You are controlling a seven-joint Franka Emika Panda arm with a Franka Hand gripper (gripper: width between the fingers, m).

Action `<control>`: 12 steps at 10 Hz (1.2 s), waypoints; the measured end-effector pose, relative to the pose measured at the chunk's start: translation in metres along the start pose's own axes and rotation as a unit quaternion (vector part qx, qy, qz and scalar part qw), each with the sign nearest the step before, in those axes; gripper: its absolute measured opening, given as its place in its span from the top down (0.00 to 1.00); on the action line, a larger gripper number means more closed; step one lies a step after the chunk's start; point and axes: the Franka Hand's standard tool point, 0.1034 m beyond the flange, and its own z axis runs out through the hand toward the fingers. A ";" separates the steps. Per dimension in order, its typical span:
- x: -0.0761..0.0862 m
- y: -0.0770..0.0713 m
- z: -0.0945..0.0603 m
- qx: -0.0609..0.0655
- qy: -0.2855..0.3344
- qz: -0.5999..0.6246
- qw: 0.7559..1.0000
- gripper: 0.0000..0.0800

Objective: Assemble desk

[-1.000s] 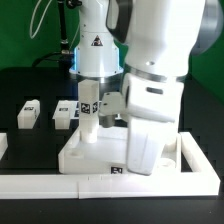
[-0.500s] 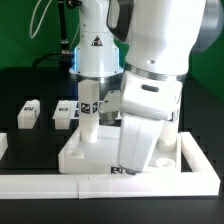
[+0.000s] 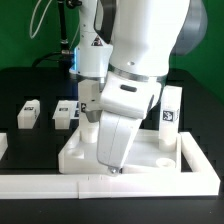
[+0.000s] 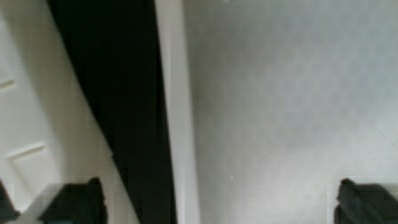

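Nearest me, a white border strip (image 3: 60,183) runs along the table's near edge. Just behind it lies the desk top (image 3: 80,152). My gripper (image 3: 113,171) hangs low over the top's near edge. In the wrist view its fingertips (image 4: 80,203) stand wide apart with nothing between them: released. An upright leg (image 3: 170,110) stands at the top's far corner on the exterior view's right. A second upright leg (image 3: 87,104) stands toward the other far corner, half hidden by the arm. Beyond, toward the black table's (image 3: 30,85) edge on the exterior view's left, lie a loose leg (image 3: 65,113) and a second loose leg (image 3: 28,112).
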 end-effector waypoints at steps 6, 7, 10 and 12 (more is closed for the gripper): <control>-0.001 0.000 0.001 0.000 0.000 0.001 1.000 0.69; -0.001 0.000 0.001 0.000 0.000 0.001 1.000 0.69; -0.004 0.001 0.001 0.000 -0.002 0.002 1.000 0.94; -0.004 0.001 0.001 0.000 -0.002 0.001 1.000 0.94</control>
